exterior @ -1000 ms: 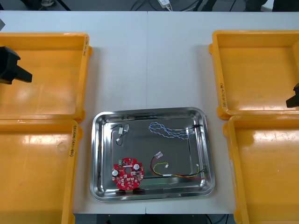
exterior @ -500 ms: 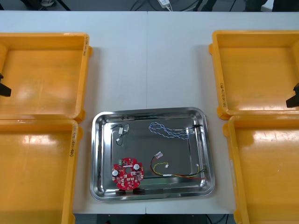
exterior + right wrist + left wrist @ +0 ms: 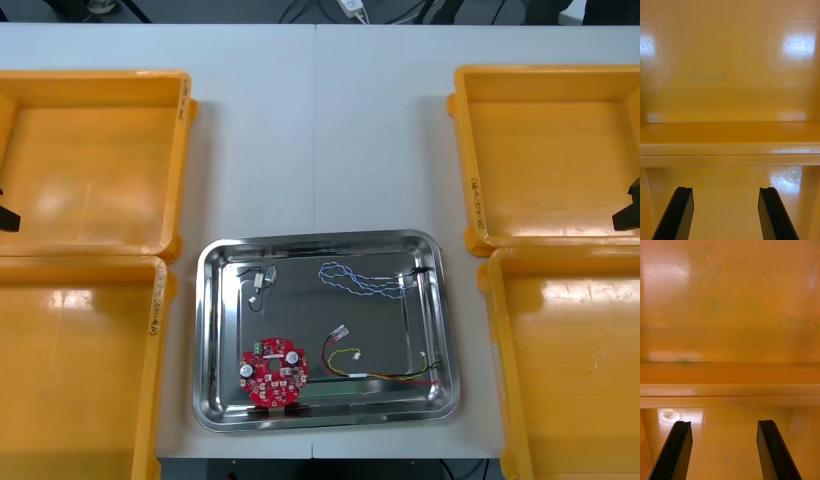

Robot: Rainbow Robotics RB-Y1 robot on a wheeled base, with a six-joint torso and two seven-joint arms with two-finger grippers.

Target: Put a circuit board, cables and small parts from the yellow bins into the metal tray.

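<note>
Shiny metal tray [image 3: 205, 340] mid-desk [image 3: 315, 130], between yellow bins [image 3: 95, 160]. Inside: round red circuit board [image 3: 272, 374] flat at near-left corner; small metal parts [image 3: 262, 278] far-left; twisted blue-white cable [image 3: 355, 280] far-middle; red-yellow cable [image 3: 375, 372] near-right.

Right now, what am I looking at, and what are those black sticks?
It's a robot with two arms. One camera looks down at a table; the other two ride on its wrists. The black sticks are fingers: the left hand and right hand are both open, holding nothing, over yellow bins. In the middle, a metal tray holds a red circuit board, a blue and white cable, a red and yellow cable and small metal parts.
</note>
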